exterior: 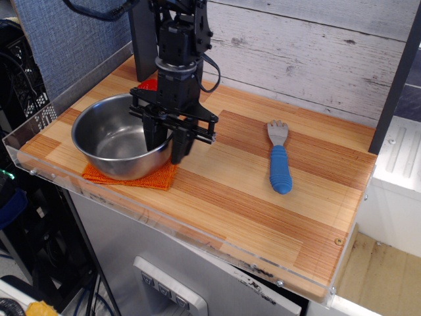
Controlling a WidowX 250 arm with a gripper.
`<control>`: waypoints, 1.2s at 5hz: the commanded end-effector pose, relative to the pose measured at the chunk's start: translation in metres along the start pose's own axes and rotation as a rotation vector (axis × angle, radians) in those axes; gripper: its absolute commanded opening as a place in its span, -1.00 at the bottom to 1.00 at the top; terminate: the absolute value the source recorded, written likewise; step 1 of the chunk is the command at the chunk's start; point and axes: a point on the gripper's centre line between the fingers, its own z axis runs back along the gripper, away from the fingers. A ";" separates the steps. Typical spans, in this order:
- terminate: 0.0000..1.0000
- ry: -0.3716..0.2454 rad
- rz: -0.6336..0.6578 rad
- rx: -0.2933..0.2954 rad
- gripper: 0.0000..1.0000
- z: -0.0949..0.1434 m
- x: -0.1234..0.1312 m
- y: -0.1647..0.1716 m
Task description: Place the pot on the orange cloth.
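Observation:
The pot (115, 141), a shiny steel bowl, sits on the orange cloth (141, 178) at the front left of the wooden table. Only the cloth's front edge and right corner show from under the bowl. My gripper (165, 153) is at the pot's right rim, pointing down. Its fingers are spread, one inside the bowl and one outside (179, 146), with a gap to the rim between them. It holds nothing.
A blue-handled fork (280, 164) lies at the right middle of the table. A small red object (147, 84) shows behind the arm. A clear acrylic lip (39, 172) runs along the front and left table edges. A planked wall stands behind.

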 end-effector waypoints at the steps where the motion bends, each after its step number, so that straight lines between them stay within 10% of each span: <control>1: -1.00 -0.142 -0.021 0.012 1.00 0.041 -0.012 0.002; 3: -1.00 -0.322 -0.056 0.031 1.00 0.090 -0.035 -0.011; 6: -1.00 -0.315 -0.084 -0.009 1.00 0.100 -0.030 -0.016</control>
